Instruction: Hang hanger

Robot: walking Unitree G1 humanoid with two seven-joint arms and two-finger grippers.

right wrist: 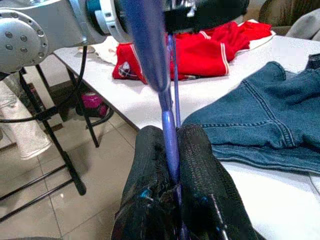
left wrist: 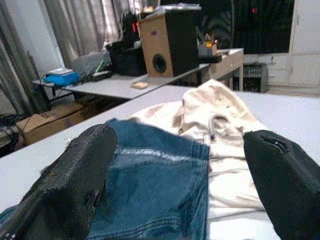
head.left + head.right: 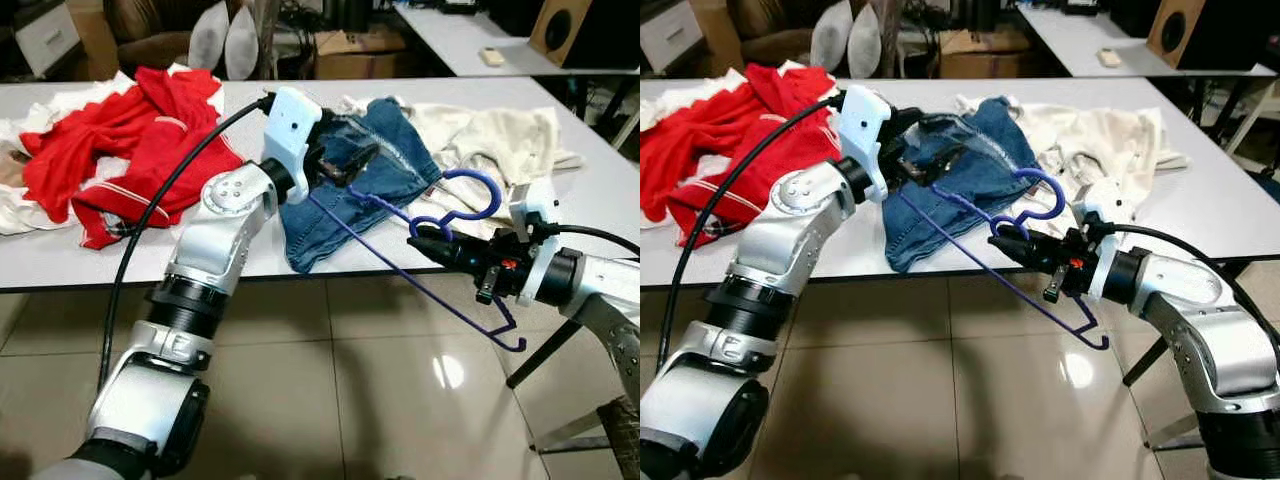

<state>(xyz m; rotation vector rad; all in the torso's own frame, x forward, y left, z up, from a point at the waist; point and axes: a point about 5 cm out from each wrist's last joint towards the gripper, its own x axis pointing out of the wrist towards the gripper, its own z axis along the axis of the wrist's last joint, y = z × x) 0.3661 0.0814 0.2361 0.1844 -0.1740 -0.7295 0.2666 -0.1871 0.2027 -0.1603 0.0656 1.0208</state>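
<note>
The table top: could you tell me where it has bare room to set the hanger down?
The table is bare along its right end, beyond the cream garment, and in a thin front strip below the red clothes. The middle is crowded: denim garment, left gripper, and the purple hanger held by the right gripper.

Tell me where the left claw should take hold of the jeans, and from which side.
Grip the jeans at the hem that lies close to the table edge nearest the robot, coming from the front. That edge is free and not under the cream garment. The left claw is open just above them; the right claw is busy holding the purple hanger.
</note>
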